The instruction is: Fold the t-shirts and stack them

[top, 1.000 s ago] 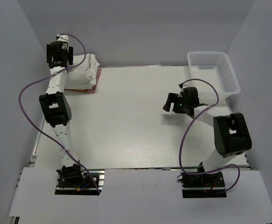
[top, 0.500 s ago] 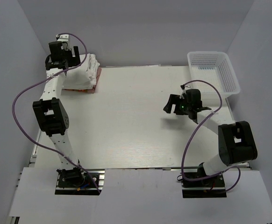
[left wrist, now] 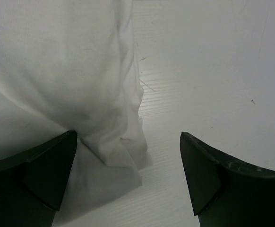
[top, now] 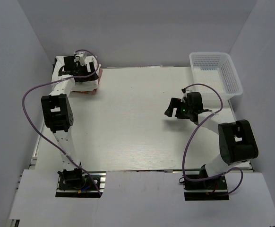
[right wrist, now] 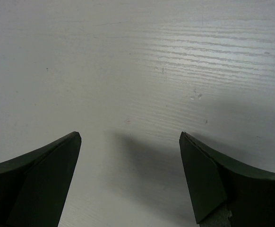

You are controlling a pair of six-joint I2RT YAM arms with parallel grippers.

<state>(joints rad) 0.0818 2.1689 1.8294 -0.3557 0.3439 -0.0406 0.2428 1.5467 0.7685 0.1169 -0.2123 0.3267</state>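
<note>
Left end effector (top: 80, 65) hangs over the stack of t-shirts (top: 95, 75) at the far-left corner of the surface (top: 128, 123), jaws spread wide, nothing pinched. Wrist view: left end effector (left wrist: 128, 137) looks down on white cloth, the t-shirts (left wrist: 57, 61) filling the upper left, with a loose rumpled edge trailing onto the bare boards between the fingers. An orange-pink shirt (top: 91, 91) peeks out at the bottom of the pile. Right end effector (top: 170, 107) is also spread and empty, hovering mid-surface, well apart from the stack and near the lattice basket (top: 228, 89); its wrist view shows only bare boards. Handling judgement: light, limp, no stiffness, so layers will slide and sag if lifted from one point; best taken at a doubled fold or hem, pinching all layers, not the stray edge. Against half a second ago, the left wrist has swung from the stack's left side to directly above it, and the right arm has hardly shifted.
</note>
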